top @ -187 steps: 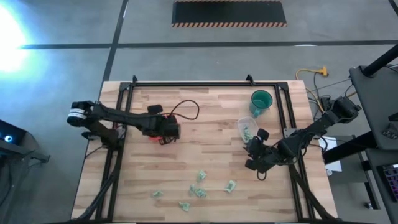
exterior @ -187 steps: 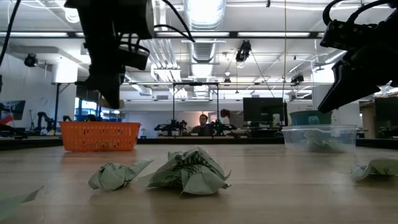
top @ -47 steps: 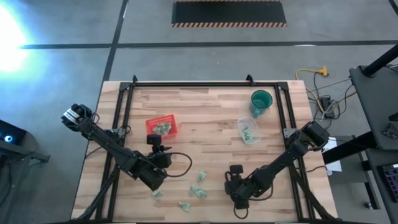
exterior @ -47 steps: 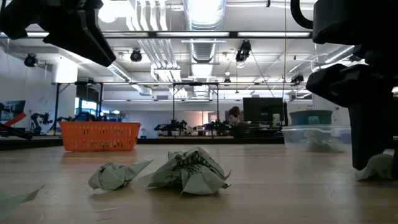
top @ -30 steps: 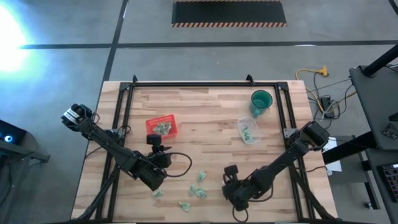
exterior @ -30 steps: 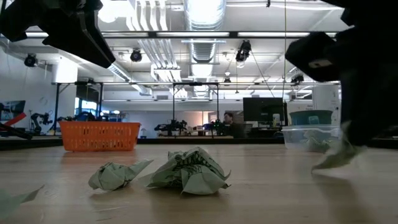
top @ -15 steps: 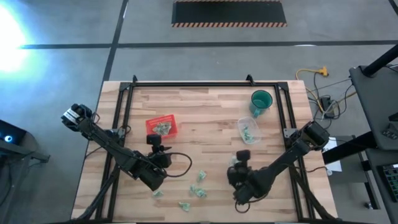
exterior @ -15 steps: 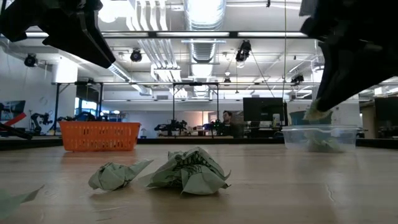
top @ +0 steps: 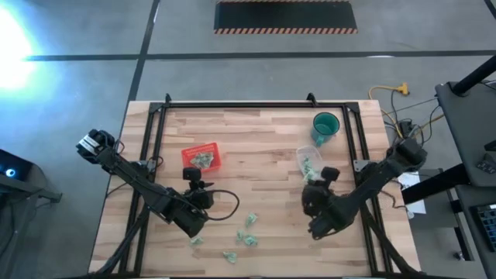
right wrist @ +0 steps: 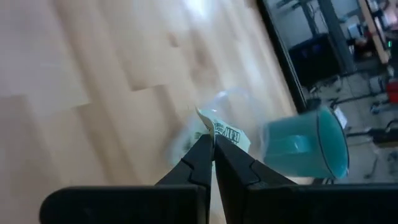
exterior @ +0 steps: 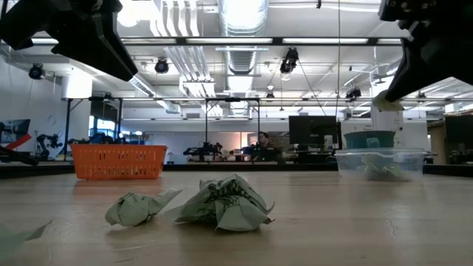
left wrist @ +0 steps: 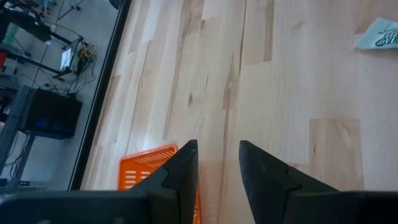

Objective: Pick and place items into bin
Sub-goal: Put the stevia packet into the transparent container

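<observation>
Binned: some wrappers in red tray [top: 201, 157], clear tub [top: 309, 162] | I'm carrying: right gripper [right wrist: 213, 144] clenching one wrapper [right wrist: 225, 132] | left gripper [left wrist: 217, 163] parted, empty | awaiting: five loose wrappers [top: 248, 230]

On the table [top: 263, 174]: tray [top: 201, 156] left of centre, pieces lying in it; clear tub [top: 309, 162] to the right, mug [top: 325, 126] just behind it near the far right corner. Loose items [top: 248, 230] scattered along the front edge, between the two arms. Left gripper [top: 195, 222] above the front left, beside the nearest scraps. Right gripper [top: 311, 195] raised just in front of the tub, one wrapper [right wrist: 225, 132] pinched at its tips. Beyond the table, a person [exterior: 260, 145] seated at distant benches.
</observation>
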Robot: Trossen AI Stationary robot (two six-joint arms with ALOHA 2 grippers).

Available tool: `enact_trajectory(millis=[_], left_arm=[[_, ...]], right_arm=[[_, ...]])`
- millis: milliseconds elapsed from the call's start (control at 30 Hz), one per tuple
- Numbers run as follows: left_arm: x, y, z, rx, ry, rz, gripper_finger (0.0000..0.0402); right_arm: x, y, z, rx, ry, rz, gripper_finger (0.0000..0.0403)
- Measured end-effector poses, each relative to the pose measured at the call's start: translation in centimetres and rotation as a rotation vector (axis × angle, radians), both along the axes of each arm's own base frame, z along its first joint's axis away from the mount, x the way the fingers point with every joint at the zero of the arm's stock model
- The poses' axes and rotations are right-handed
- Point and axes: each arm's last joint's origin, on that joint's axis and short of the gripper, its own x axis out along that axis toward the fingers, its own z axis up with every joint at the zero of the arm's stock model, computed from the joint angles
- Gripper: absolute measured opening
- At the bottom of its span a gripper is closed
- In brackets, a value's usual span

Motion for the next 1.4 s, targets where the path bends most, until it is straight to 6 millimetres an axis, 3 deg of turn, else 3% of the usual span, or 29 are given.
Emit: enact_trajectory(millis=[267, 500, 867, 1133, 1400], left_arm=[[0.0, 0.0, 0.0, 0.002, 0.001, 0.000, 0.0100], [0.0, 0.1, 0.0, 0.010, 0.001, 0.000, 0.0100], [0.0, 0.1, 0.0, 0.012, 0.001, -0.001, 0.0100], [0.0, 0.1, 0.0, 0.011, 0.000, 0.000, 0.0100], [0.0, 0.1, 0.0, 0.010, -0.001, 0.001, 0.0100]], right_arm=[[-4.2, -3.7, -0.5, 0.070, -0.230, -0.058, 0.0008], [-6.1, -6.7, -1.8, 0.185, -0.399, -0.120, 0.0008], [-6.0, -9.4, -3.4, 0.289, -0.503, -0.177, 0.0008], [-5.6, -9.8, -3.8, 0.279, -0.513, -0.209, 0.0009], [-5.4, -9.7, -4.4, 0.253, -0.468, -0.202, 0.0067]])
